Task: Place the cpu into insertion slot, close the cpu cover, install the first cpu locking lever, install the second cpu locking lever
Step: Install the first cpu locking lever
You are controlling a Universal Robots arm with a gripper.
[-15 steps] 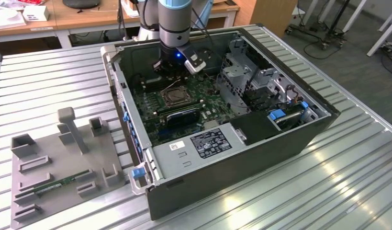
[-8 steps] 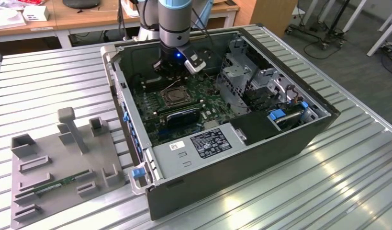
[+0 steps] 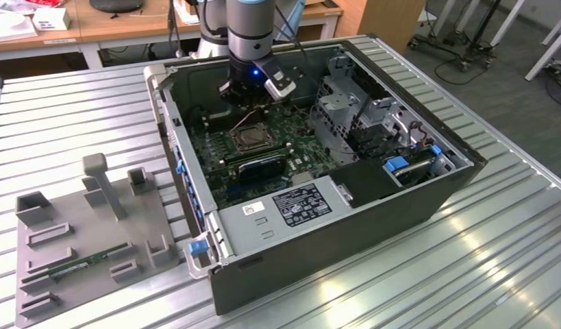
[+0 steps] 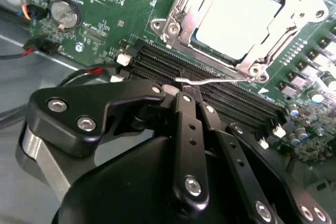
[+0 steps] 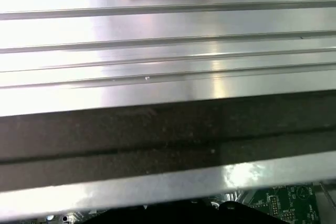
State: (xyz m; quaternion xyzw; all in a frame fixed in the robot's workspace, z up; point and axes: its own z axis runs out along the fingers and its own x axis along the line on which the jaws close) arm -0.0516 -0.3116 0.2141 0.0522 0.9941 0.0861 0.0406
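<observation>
The cpu lies flat in its socket on the green motherboard, pale metal face up. The silvery cpu cover is down around it, framing the chip. A thin wire locking lever reaches out from the socket's corner over the memory slots, and its hooked end sits right at my fingertips. My black gripper is shut, with nothing visibly clamped; I cannot tell whether it touches the lever. In the exterior view the gripper hangs inside the open computer case, just behind the socket.
Black memory slots lie between the gripper and the socket, near a coin battery and red and black wires. The case wall, drive cage and power supply hem in the board. A grey fixture holds a memory stick.
</observation>
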